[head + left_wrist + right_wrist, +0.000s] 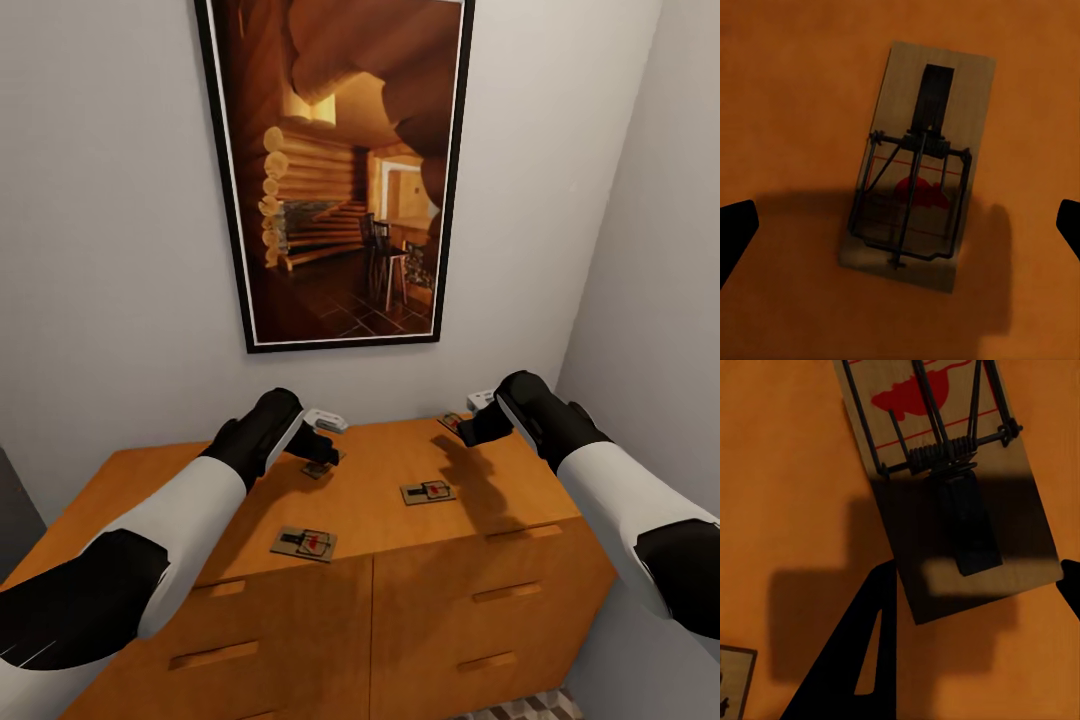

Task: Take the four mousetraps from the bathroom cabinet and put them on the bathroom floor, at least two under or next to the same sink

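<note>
Mousetraps [304, 543]: flat tan boards, black wire, red mark.

**Four Mousetraps Counted on One Cabinet Top**

Four mousetraps lay on the flat top of a single orange-brown cabinet [140, 480]: one near the front edge [303, 543], one toward the middle [428, 491], one partly hidden under the left gripper [318, 467], and one at the back by the right gripper [452, 421]. Two arms reached over the top, each ending in one gripper. Six bar handles showed on the cabinet's front panels. One framed picture [340, 170] hung on the wall.
</note>
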